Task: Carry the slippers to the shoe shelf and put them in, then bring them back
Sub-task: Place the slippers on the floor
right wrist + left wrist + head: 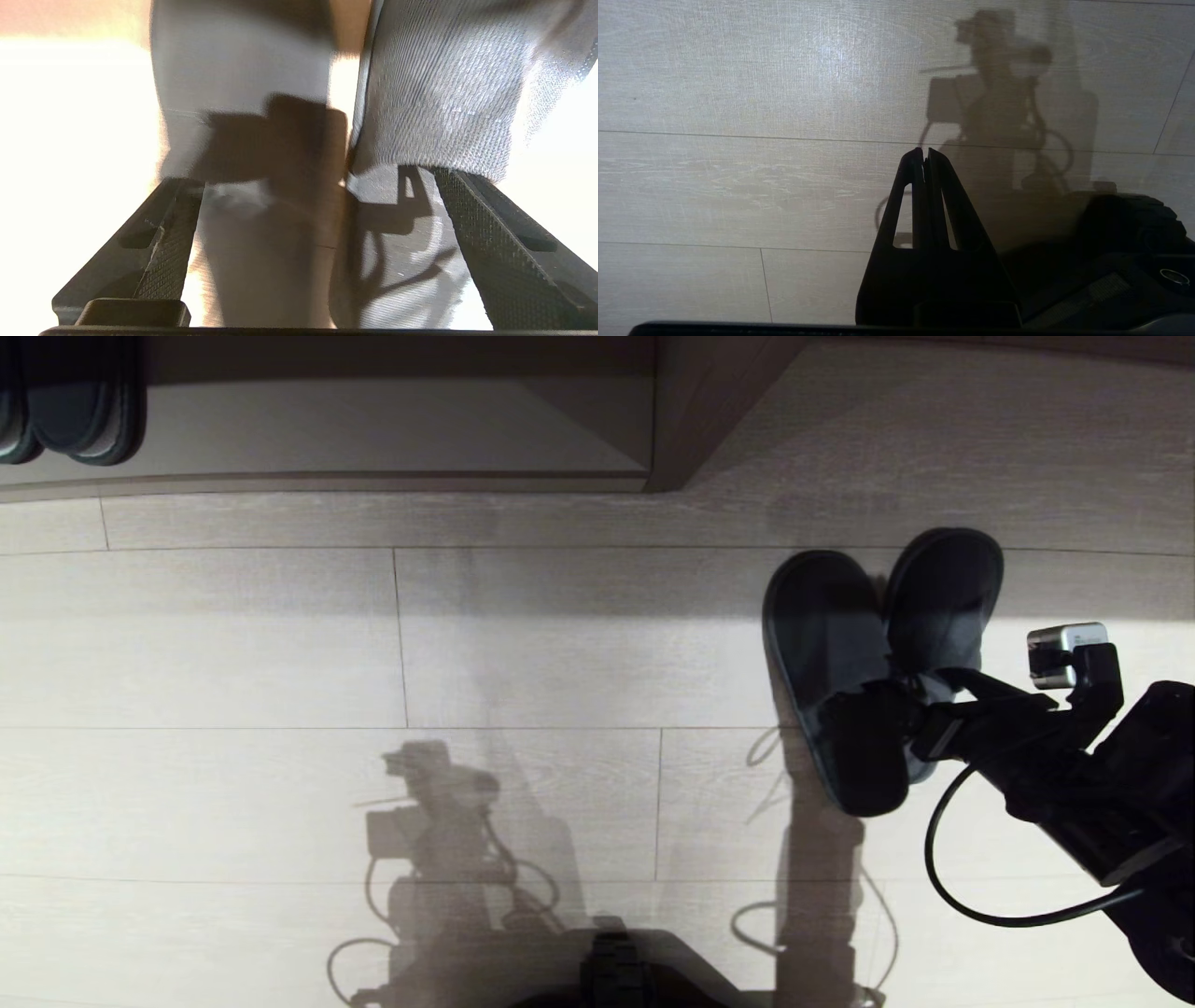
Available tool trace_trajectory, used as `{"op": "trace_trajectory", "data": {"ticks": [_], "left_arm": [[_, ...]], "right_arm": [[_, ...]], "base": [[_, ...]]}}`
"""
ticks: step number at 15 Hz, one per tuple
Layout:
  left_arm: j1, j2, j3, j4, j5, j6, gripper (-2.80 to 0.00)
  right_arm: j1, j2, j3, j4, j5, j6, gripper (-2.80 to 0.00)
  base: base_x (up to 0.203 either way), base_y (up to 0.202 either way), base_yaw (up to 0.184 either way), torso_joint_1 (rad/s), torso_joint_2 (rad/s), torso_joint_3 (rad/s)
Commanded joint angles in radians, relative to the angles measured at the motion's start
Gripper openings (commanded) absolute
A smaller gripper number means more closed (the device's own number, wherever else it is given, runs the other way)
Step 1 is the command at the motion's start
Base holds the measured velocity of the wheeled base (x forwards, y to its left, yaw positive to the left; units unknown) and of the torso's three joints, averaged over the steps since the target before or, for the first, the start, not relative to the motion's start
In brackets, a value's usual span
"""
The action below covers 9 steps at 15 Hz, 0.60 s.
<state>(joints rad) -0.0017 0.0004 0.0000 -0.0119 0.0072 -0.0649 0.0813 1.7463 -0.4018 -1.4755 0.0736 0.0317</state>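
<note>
Item count: two dark grey-blue ribbed fabric slippers forming one pair; one further pair of shiny black sandals; one beige wood-veneer shoe shelf with one upright divider; two grippers.

Location of the pair: both slippers lie on the pale plank floor, directly at and ahead of the right gripper, outside the shelf and well short of its front edge. The black sandals lie far off to the claw's left, in the shelf's far corner.

Right claw state: fingers spread wide. In the right wrist view the two textured black fingers straddle the heel ends of both slippers, one finger at each outer side. Whether the pads touch the fabric cannot be determined.

Left gripper: fingers pressed together, holding nothing, hanging over bare floor.

View differences: only the head view shows the shelf, the sandals and the full outline of the pair. Only the right wrist view shows the ribbed weave, the finger spacing and the narrow gap between the two slippers. Only the left wrist view shows the left claw; the head view shows only the robot's shadow on that side.

Orientation: each slipper's long axis runs away from the claw toward the shelf side. The toes point away from the claw, diverging slightly; the heels lie nearest the fingers and close together.
</note>
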Motion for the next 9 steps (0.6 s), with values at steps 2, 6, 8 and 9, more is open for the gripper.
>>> {"op": "trace_trajectory", "data": {"ticks": [2, 6, 8, 9], "left_arm": [[0.000, 0.000, 0.000, 0.000, 0.000, -0.001, -2.80], [0.000, 0.000, 0.000, 0.000, 0.000, -0.001, -2.80], [0.000, 0.000, 0.000, 0.000, 0.000, -0.001, -2.80], [0.000, 0.000, 0.000, 0.000, 0.000, -0.001, -2.80]], "right_arm": [[0.000, -0.015, -0.003, 0.003, 0.002, 0.037, 0.00], [0.000, -0.031, 0.008, 0.019, 0.001, 0.037, 0.00], [0.013, -0.050, 0.045, 0.019, 0.004, 0.024, 0.00], [0.033, -0.069, 0.066, 0.018, 0.006, 0.011, 0.00]], "base": [[0.000, 0.000, 0.000, 0.000, 0.00, 0.000], [0.000, 0.000, 0.000, 0.000, 0.00, 0.000], [0.000, 0.000, 0.000, 0.000, 0.00, 0.000], [0.000, 0.000, 0.000, 0.000, 0.00, 0.000]]}}
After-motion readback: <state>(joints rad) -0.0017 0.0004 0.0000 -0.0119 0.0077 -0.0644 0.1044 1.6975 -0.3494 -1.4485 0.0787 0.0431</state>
